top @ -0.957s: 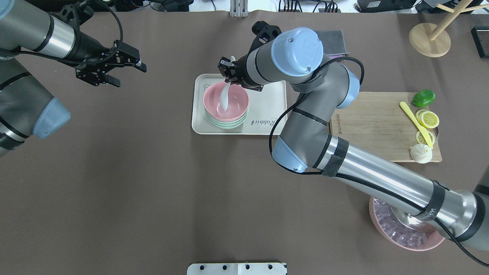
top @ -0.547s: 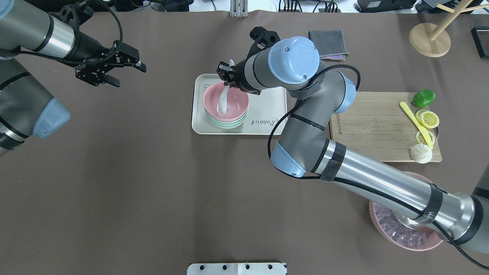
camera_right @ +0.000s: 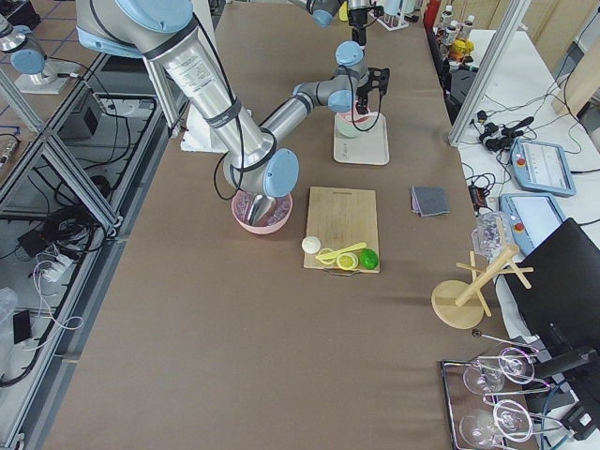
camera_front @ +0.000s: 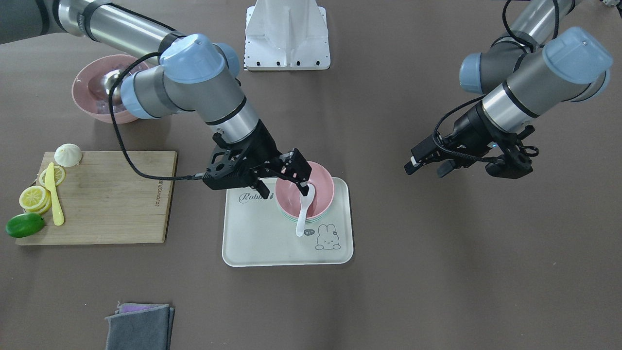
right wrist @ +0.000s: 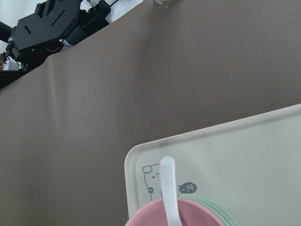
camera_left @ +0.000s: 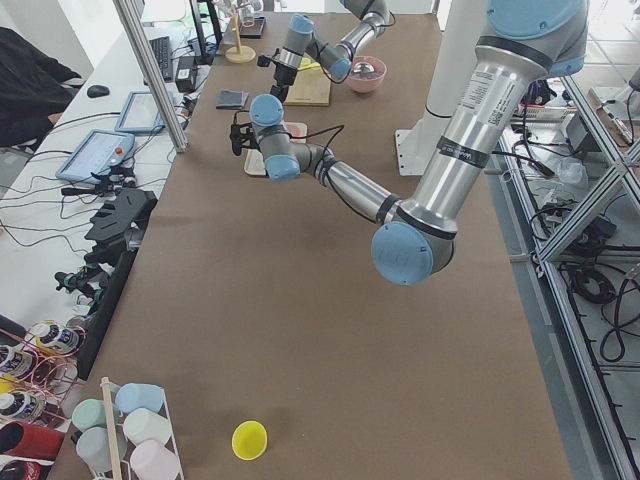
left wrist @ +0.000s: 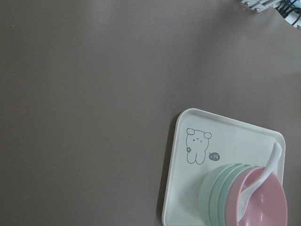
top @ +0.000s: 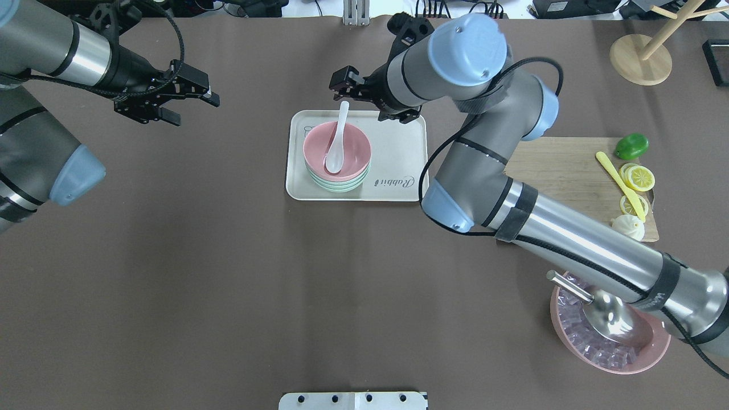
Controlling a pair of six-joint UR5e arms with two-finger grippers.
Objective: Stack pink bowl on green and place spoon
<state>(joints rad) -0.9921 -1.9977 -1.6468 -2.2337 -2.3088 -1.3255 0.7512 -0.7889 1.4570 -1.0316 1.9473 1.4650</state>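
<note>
The pink bowl (top: 354,149) sits stacked on the green bowls (top: 342,185) on the cream tray (top: 398,165). The white spoon (top: 336,142) lies in the pink bowl, its handle leaning over the far rim. My right gripper (top: 360,98) is open and empty, just beyond the spoon's handle tip above the tray's far edge; it also shows in the front view (camera_front: 283,183). My left gripper (top: 192,112) is open and empty, far to the left over bare table. The left wrist view shows the spoon (left wrist: 263,176) in the pink bowl (left wrist: 268,209).
A wooden cutting board (top: 569,182) with lemon slices, a lime, a yellow knife and a bun lies to the right. A pink bowl of ice (top: 603,347) with a metal scoop stands near right. A grey cloth (camera_front: 138,325) and a wooden stand (top: 641,57) sit at the far side.
My right gripper has opened, let go of the spoon and drawn back toward the table's far edge. The spoon now rests in the pink bowl. The left arm has not moved.
</note>
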